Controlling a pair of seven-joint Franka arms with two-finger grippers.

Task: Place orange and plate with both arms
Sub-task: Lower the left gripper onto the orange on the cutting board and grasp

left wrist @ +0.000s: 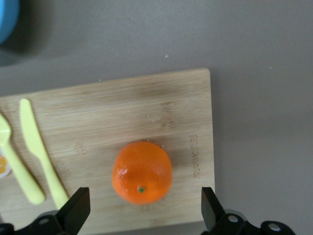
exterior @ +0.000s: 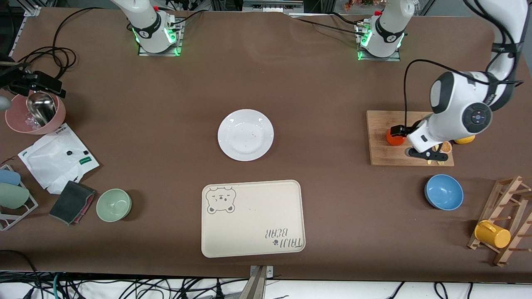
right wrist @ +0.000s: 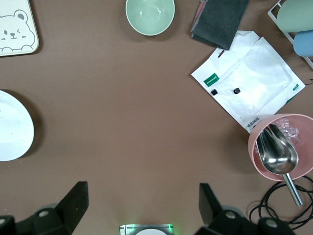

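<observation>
One orange (left wrist: pixel 142 173) sits on the one wooden cutting board (exterior: pixel 384 154) at the left arm's end of the table; the left gripper (left wrist: pixel 143 210) hangs over it, fingers spread wide, not touching; one white plate (exterior: pixel 245 134) lies mid-table, farther from the front camera than the one bear-print tray (exterior: pixel 252 218); three bowls, one blue (exterior: pixel 444 192), one green (exterior: pixel 114 204), one pink; the right gripper (right wrist: pixel 142 208) waits, fingers apart, above bare table.

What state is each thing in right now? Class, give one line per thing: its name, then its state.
orange: whole, resting on the cutting board, not gripped.
cutting board: flat on the table.
left gripper: open, fingers above the orange.
right gripper: open, empty, waiting over bare table.
white plate: upright, empty.
bear-print tray: flat, empty.
blue bowl: upright, empty.
green bowl: upright, empty.
pink bowl: holds a metal scoop.
yellow mug: lying sideways on the wooden rack.
</observation>
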